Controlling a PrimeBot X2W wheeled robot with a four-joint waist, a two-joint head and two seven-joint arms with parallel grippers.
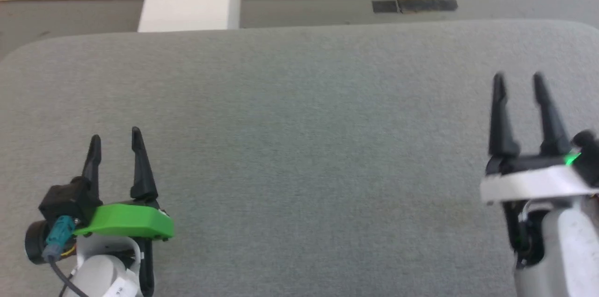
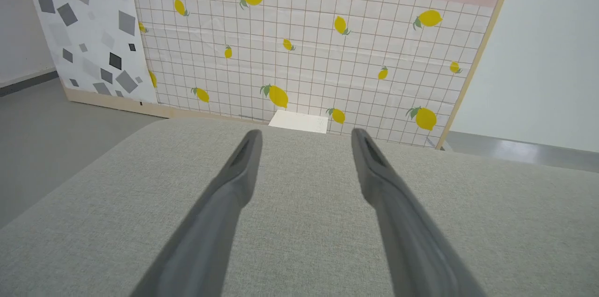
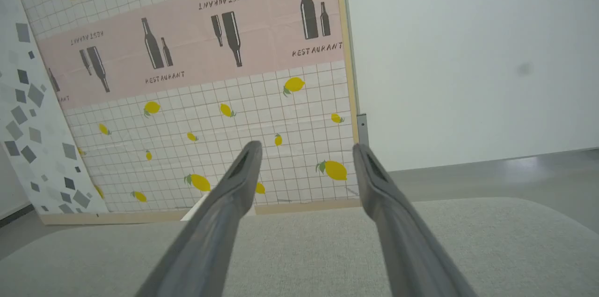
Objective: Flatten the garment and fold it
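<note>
Though its arm is cropped at the edge, the right claw point(image 1: 518, 76), like the left claw point(image 1: 115, 134), is held spread and empty over the grey tabletop point(image 1: 299, 147), and where the garment lies cannot be told.

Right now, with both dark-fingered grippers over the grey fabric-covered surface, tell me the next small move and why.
Probably turn the head to look for the garment before moving either arm: the left gripper and right gripper both hang open, holding nothing, over the plain grey fabric-covered surface.
</note>
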